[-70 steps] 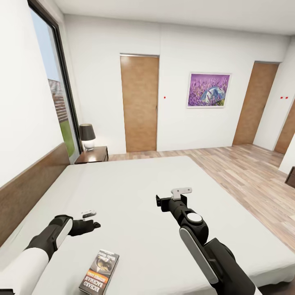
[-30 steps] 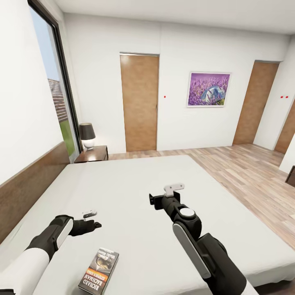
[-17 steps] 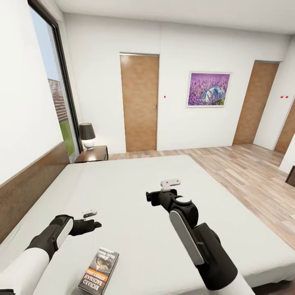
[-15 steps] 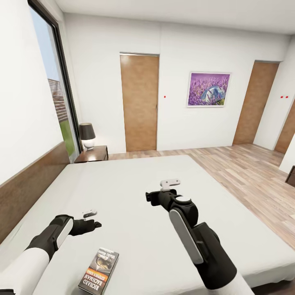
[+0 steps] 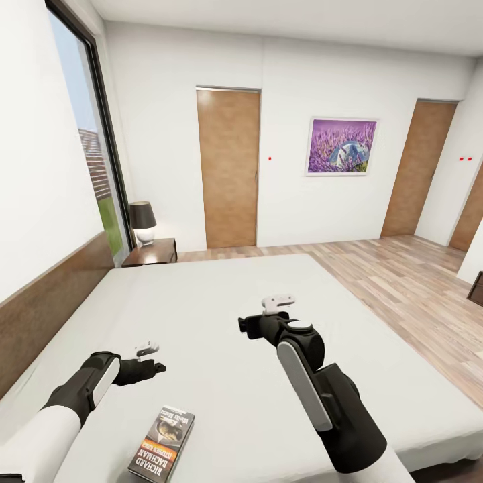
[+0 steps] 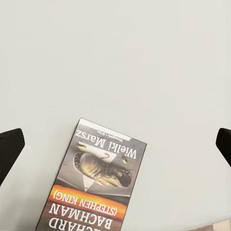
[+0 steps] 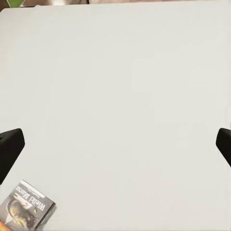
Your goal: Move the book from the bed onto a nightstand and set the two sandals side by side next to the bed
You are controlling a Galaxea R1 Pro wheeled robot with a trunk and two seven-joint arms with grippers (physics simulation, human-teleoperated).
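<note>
the book point(image 5: 163, 444) lies flat on the bed point(image 5: 221, 295), close to the near edge and toward the headboard point(image 5: 47, 305) side, its cover face up with the orange band and white lettering reading upside down from the head view. the left tool point(image 5: 158, 367) hovers low over the mattress just beyond the book, toward the bed's middle, apart from it; in the left wrist view the book point(image 6: 94, 185) sits between the two dark fingertips point(image 6: 9, 149), which stand far apart at the frame's opposite sides, so the left tool is spread wide and holds nothing. the right tool point(image 5: 245, 327) hangs over the central part of the bed, well apart from the book; its wrist view shows bare pale mattress with the book point(image 7: 26, 209) at one corner and its fingertips point(image 7: 10, 144) likewise set far apart, wide and empty. beyond the far corner of the bed on the headboard side stands a nightstand point(image 5: 153, 253), dark brown, carrying a lamp point(image 5: 143, 223) with a dark shade, next to the tall window point(image 5: 90, 147). the far wall has a brown door point(image 5: 229, 169) and the purple lavender picture point(image 5: 343, 147); another brown door point(image 5: 418, 168) stands further right. light wood-plank floor point(image 5: 409, 288) runs past the foot side of the bed.
</note>
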